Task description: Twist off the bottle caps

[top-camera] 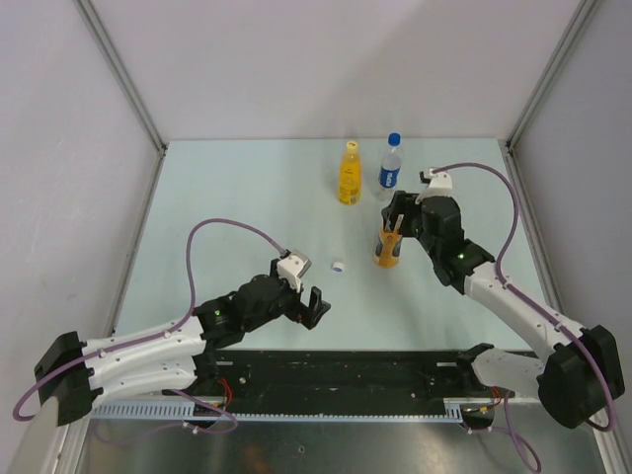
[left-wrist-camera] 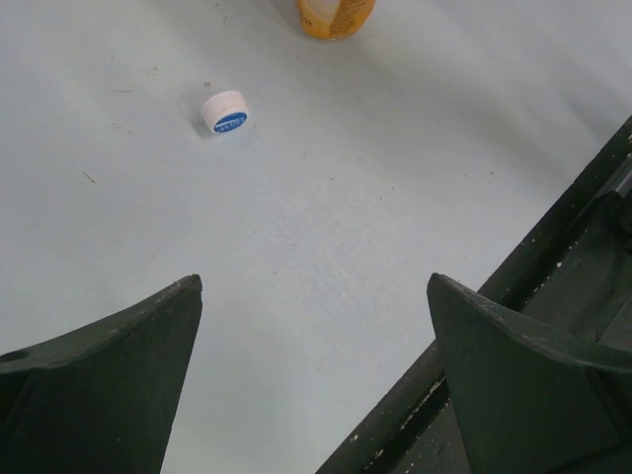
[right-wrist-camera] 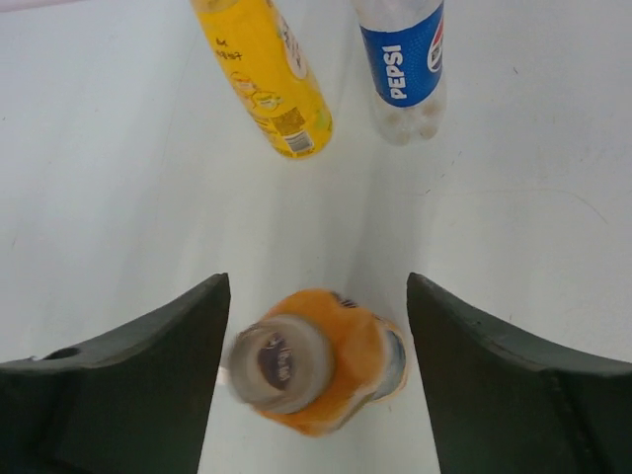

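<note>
The orange bottle (top-camera: 387, 250) stands upright with its neck open; in the right wrist view the orange bottle (right-wrist-camera: 326, 370) sits between my open fingers, untouched. My right gripper (top-camera: 393, 229) hovers above it, open. The white cap (top-camera: 338, 265) lies loose on the table, also in the left wrist view (left-wrist-camera: 226, 112). The yellow bottle (top-camera: 350, 174) with its yellow cap (top-camera: 352, 147) and the clear bottle (top-camera: 391, 170) with its blue cap (top-camera: 395, 139) stand behind; both show in the right wrist view: yellow bottle (right-wrist-camera: 265, 79), clear bottle (right-wrist-camera: 403, 61). My left gripper (top-camera: 318, 306) is open and empty, near the front edge.
A black rail (top-camera: 346, 370) runs along the table's near edge, also visible in the left wrist view (left-wrist-camera: 553, 267). Grey walls with metal posts (top-camera: 123, 74) enclose the table at left, back and right.
</note>
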`<act>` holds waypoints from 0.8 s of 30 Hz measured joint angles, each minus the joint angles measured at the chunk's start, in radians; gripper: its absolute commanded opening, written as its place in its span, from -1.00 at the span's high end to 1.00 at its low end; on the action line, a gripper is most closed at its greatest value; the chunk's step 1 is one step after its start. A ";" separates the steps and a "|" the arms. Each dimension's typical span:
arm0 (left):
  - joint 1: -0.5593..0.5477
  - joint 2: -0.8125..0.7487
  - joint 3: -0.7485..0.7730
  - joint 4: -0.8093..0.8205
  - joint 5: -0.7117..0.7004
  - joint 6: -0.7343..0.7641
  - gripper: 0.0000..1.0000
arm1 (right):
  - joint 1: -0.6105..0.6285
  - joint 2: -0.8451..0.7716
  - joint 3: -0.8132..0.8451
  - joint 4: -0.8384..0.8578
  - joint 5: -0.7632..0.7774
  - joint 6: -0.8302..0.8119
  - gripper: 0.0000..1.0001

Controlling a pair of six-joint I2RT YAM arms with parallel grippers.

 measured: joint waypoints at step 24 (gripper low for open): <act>0.187 0.241 0.121 0.082 0.136 0.044 -0.99 | -0.039 -0.277 -0.009 -0.069 -0.266 0.055 -0.99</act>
